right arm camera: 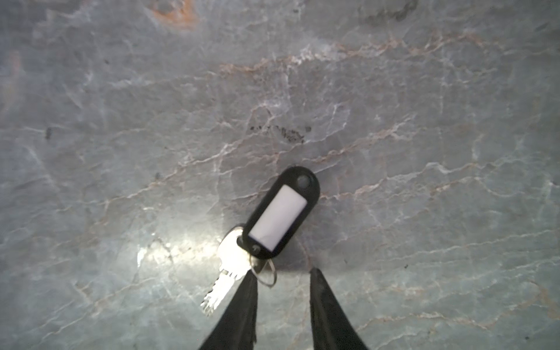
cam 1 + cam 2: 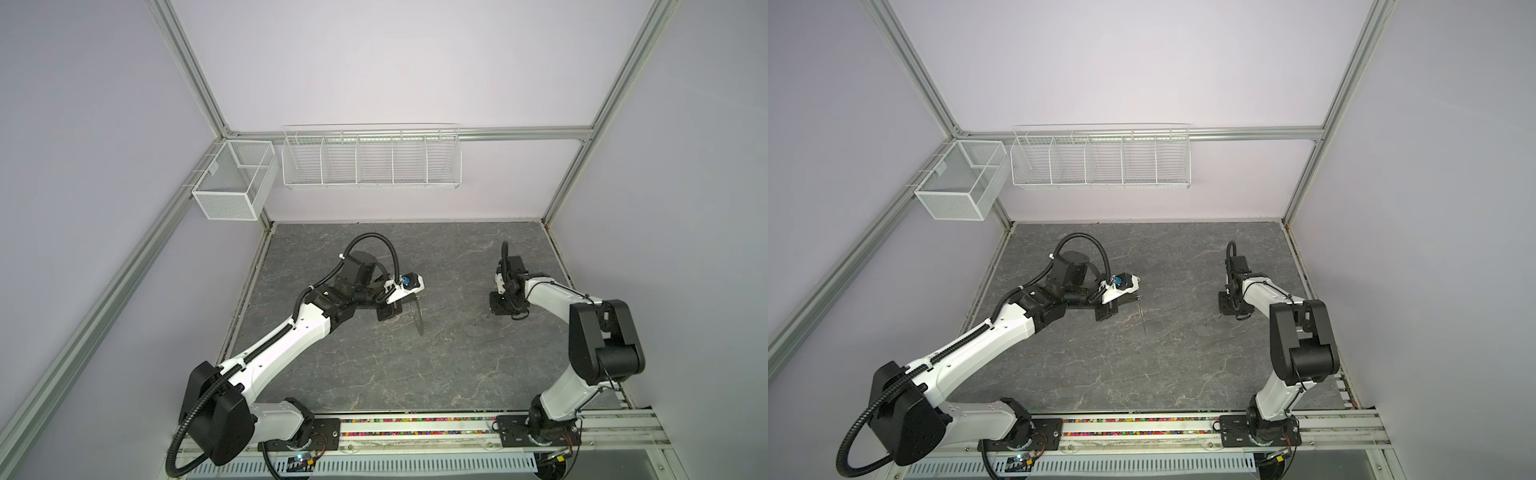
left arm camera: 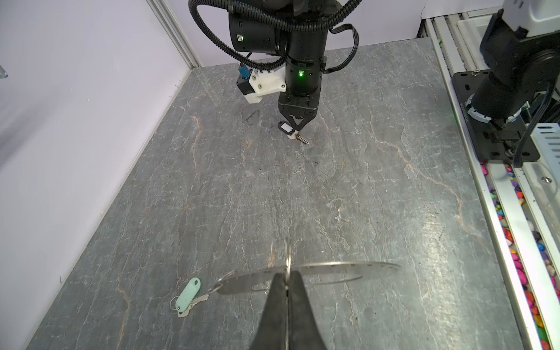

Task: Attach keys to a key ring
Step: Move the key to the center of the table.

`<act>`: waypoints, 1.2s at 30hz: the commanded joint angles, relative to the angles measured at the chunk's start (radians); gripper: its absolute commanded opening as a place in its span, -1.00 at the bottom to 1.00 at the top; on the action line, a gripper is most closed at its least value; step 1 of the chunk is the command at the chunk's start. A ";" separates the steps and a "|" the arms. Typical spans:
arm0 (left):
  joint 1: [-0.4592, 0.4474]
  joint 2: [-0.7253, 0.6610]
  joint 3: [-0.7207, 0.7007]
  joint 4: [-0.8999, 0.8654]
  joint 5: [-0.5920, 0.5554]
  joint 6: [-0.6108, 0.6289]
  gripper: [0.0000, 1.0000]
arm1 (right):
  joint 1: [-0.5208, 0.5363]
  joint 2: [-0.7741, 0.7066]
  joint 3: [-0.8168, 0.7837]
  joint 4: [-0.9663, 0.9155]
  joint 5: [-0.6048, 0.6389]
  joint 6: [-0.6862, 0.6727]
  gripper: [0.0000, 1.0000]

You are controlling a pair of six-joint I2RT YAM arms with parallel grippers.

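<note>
**Key ring [image 3: 342, 268] gripped; slip risk at pickup**

My left gripper [image 3: 286, 283] pinches this flat grey perforated metal disc shut, with its pale green-tagged key [image 3: 188, 293] lying on the grey marbled table [image 3: 333, 181]. My right gripper [image 1: 283, 271] straddles the black-tagged silver key's [image 1: 280, 212] thin wire loop [image 1: 270, 277], jaws narrowly parted (one fingertip touching). Squeezing may skid it away.

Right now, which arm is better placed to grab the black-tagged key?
Right. The right gripper hangs open over the black-tagged key, right at its small loop; the left gripper is shut on the key ring.
</note>
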 commanded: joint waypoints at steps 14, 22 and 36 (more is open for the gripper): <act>0.002 0.024 0.009 0.021 0.026 0.001 -1.00 | -0.002 0.022 0.015 -0.020 -0.064 -0.043 -0.77; 0.002 0.020 0.006 0.021 0.030 0.002 -1.00 | 0.040 -0.029 -0.007 -0.056 -0.077 -0.081 -0.87; 0.002 -0.005 -0.021 0.001 0.017 0.026 -1.00 | 0.279 -0.044 -0.022 -0.124 -0.181 -0.304 -0.87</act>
